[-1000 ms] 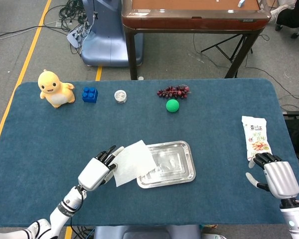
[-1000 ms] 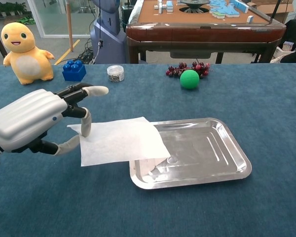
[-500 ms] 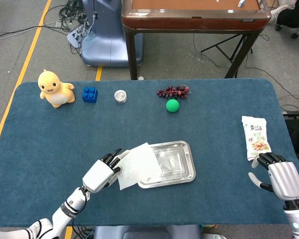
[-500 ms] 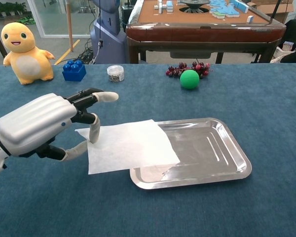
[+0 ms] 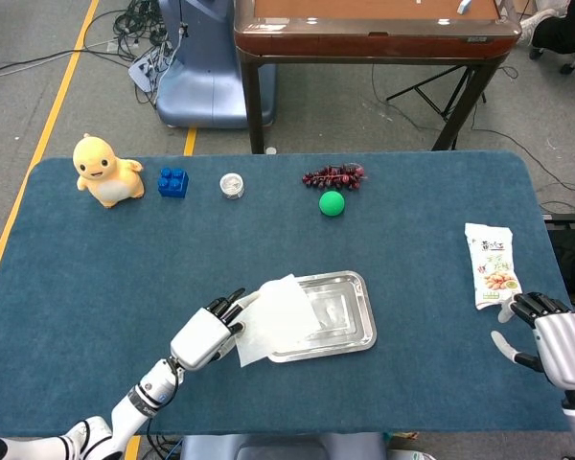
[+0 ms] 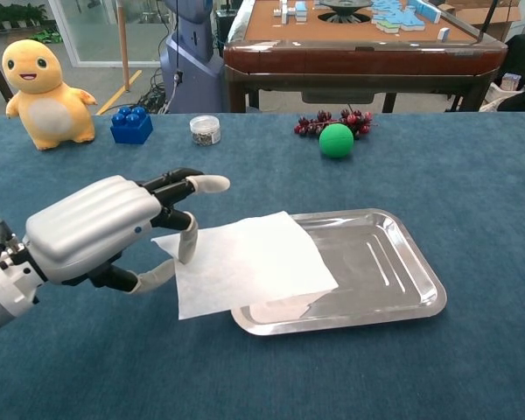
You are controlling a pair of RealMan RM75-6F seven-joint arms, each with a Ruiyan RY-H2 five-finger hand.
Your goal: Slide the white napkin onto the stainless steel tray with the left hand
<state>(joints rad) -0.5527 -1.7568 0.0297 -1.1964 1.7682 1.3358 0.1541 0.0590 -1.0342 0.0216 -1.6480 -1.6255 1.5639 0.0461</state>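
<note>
The white napkin (image 6: 249,261) (image 5: 280,316) is held up by its left corner, its right part over the left side of the stainless steel tray (image 6: 394,262) (image 5: 350,307), its left part above the blue cloth. My left hand (image 6: 114,229) (image 5: 209,333) sits at the napkin's left edge, fingers spread, thumb and finger pinching the napkin's corner. My right hand (image 5: 561,343) hovers far off at the table's right edge, fingers apart and holding nothing.
Along the far side stand a yellow plush toy (image 6: 42,83), a blue brick (image 6: 131,124), a small jar (image 6: 205,129), dark grapes (image 6: 337,119) and a green ball (image 6: 336,140). A snack packet (image 5: 491,264) lies near my right hand.
My left hand has moved right, carrying the napkin further over the tray's left side. The right hand has drifted slightly toward the table's edge.
</note>
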